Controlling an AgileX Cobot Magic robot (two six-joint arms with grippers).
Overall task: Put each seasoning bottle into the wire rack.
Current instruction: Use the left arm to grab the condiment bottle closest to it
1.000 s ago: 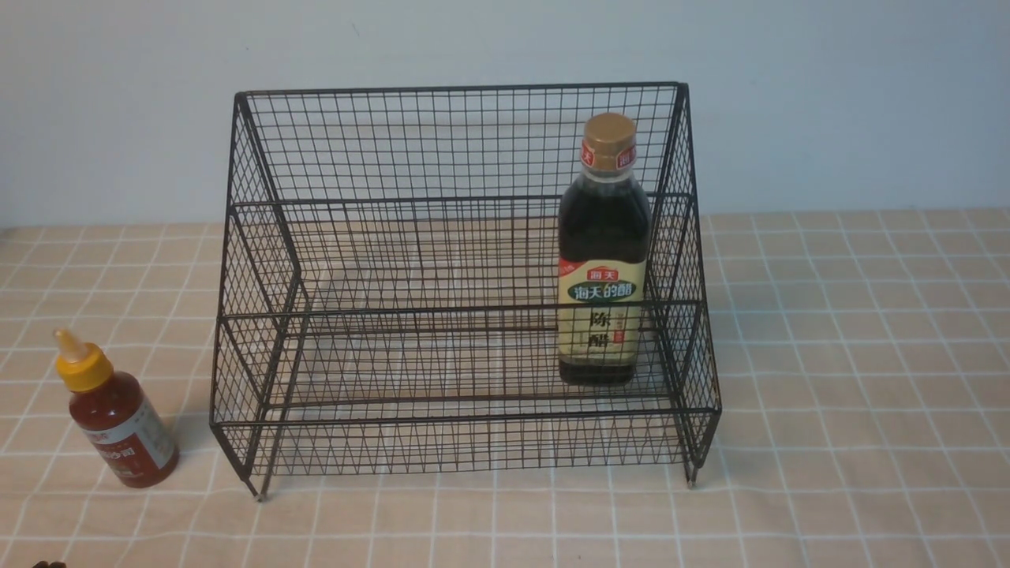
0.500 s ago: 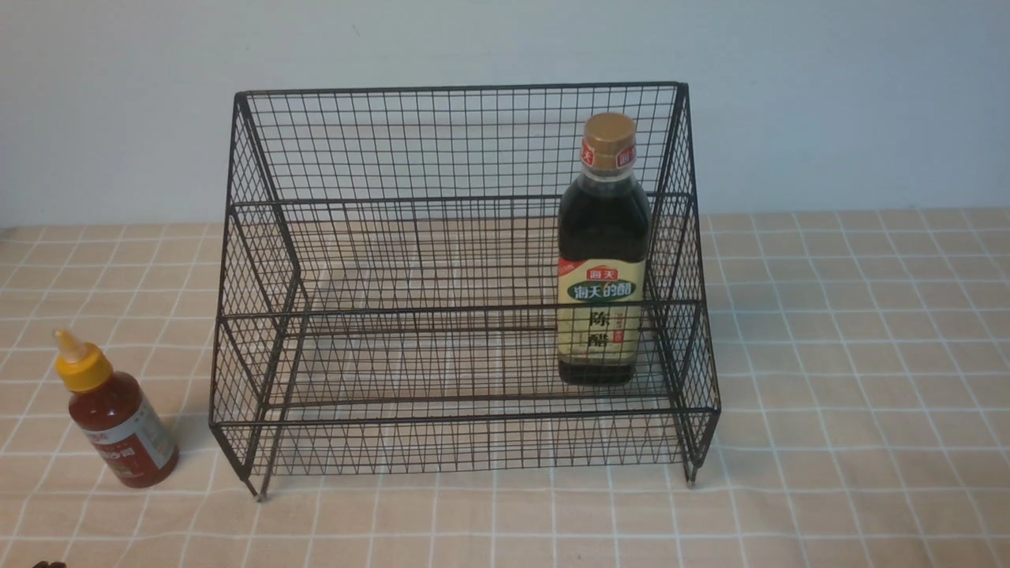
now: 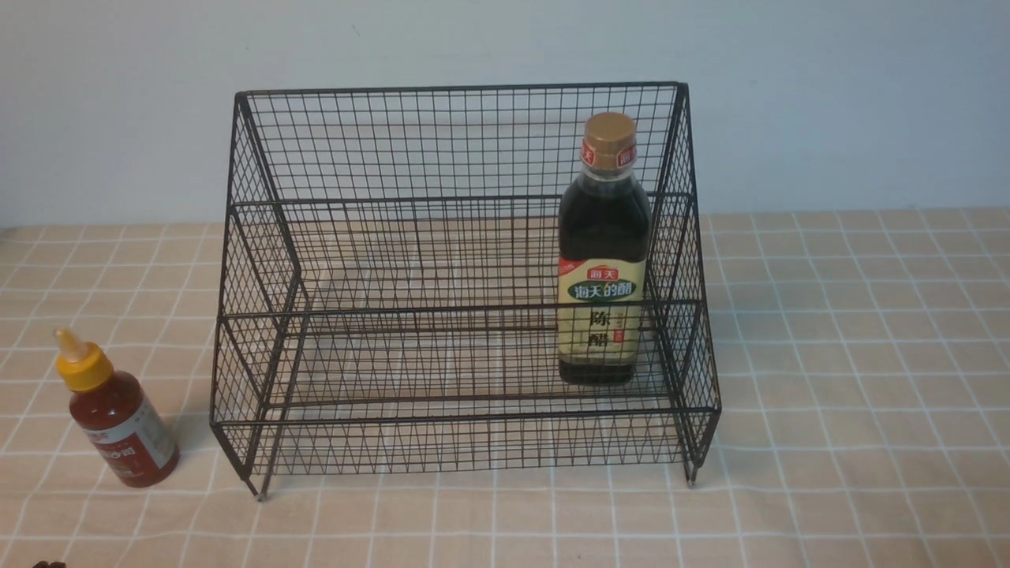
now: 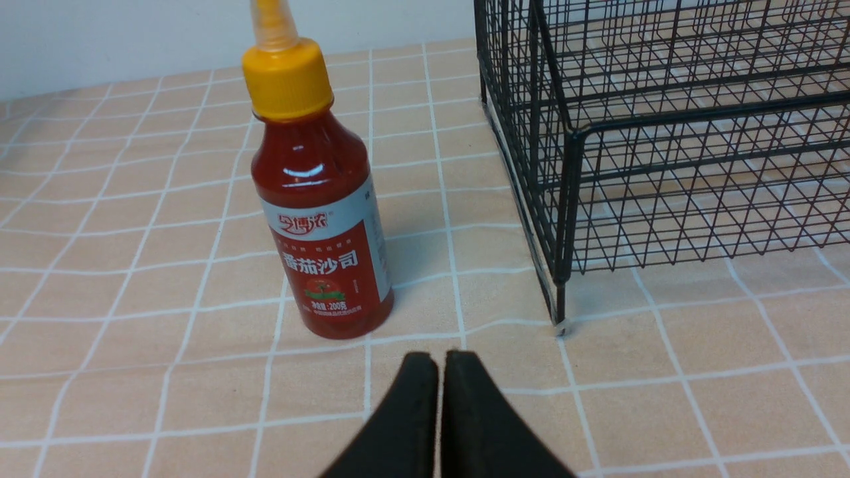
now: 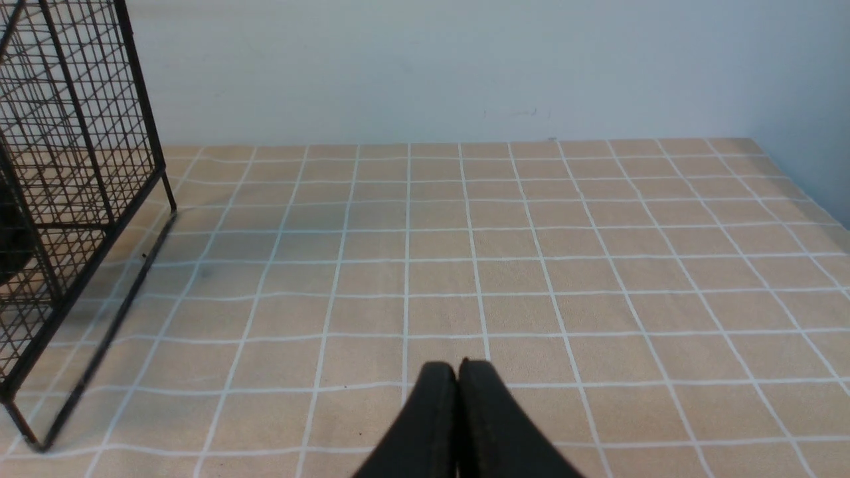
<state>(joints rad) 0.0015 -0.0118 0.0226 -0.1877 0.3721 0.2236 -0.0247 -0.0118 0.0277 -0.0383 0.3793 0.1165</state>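
The black wire rack [image 3: 465, 205] stands in the middle of the table. The tall dark bottle [image 3: 604, 252] with gold cap and cream-green label stands upright inside it, on the lower tier at the right end. The small red-sauce bottle [image 3: 118, 414] with yellow nozzle cap stands on the cloth left of the rack; it also shows in the left wrist view [image 4: 319, 206], next to the rack's corner [image 4: 564, 199]. My left gripper [image 4: 439, 358] is shut and empty, a little short of that bottle. My right gripper [image 5: 457, 366] is shut and empty over bare cloth, right of the rack [image 5: 73, 166].
A beige checked cloth [image 3: 852, 355] covers the table. A pale wall [image 3: 505, 39] runs close behind the rack. The table's right edge [image 5: 817, 192] shows in the right wrist view.
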